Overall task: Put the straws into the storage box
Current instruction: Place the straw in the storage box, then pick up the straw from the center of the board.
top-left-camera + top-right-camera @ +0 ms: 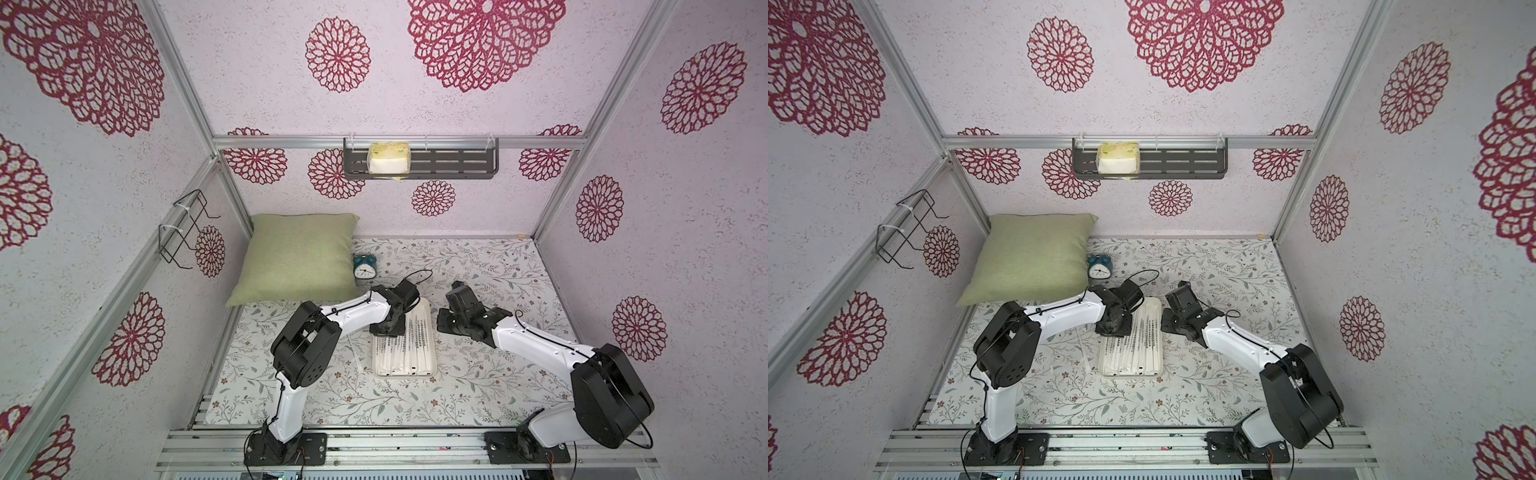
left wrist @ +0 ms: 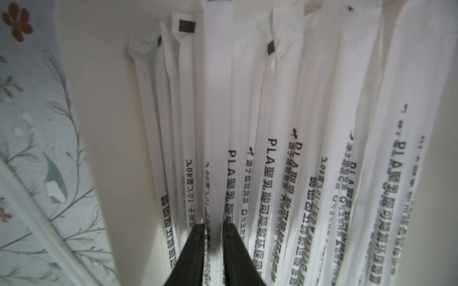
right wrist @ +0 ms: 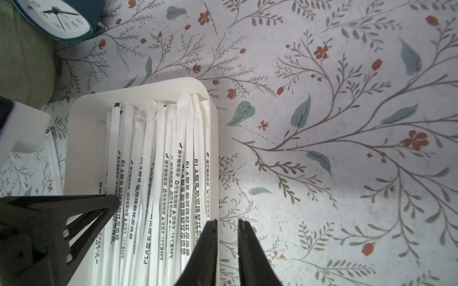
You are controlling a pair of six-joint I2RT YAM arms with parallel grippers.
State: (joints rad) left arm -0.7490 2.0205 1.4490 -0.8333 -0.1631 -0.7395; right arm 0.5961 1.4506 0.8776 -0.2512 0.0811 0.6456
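Most straws (image 2: 267, 148) lie flat in the storage box (image 2: 104, 118), directly under and ahead of the left gripper (image 2: 214, 229). At least one loose straw (image 1: 356, 358) lies on the table (image 3: 347, 123) just outside the box wall, on the side away from the right gripper (image 3: 228, 222). Left jaws stand narrowly parted, low over the pile, with one wrapper running up the gap between them. I cannot tell whether it is pinched or merely lying there. Right jaws show a slim empty gap, holding nothing, and hover at the box rim on the opposite side. Risk, as I judge it: if that wrapper clings to the jaws when I lift, it goes up with them and drags neighbours over the low rim. The paper looks light and slippery, so a sideways pull would fan the pile. Both arms sit close over the box, so a careless swing could knock one against the other. Long axis of the straws runs along the box's long side, in line with where the left gripper points. Several dark tips sit at the end beyond it.
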